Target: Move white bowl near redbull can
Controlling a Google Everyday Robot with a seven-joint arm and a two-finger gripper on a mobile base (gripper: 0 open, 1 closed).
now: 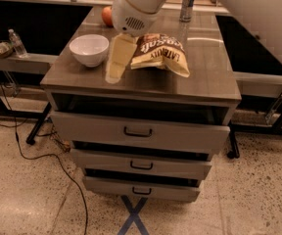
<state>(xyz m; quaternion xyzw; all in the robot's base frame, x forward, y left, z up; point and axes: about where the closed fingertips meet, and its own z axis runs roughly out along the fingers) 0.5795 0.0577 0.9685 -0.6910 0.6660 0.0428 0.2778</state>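
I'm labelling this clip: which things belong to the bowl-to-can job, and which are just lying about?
Job: white bowl; redbull can; gripper, between the bowl and the chip bag.
Lying about: chip bag; red apple; water bottle.

Dim, warm light; overhead glare on cabinet top (205,65); gripper (113,73) lit pale beside white bowl (88,49); drawer gaps (131,110) in shadow.

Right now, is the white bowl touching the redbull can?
Apart. The camera view shows the white bowl on the left of the cabinet top, the redbull can at its back right, with the gripper and chip bag between them.
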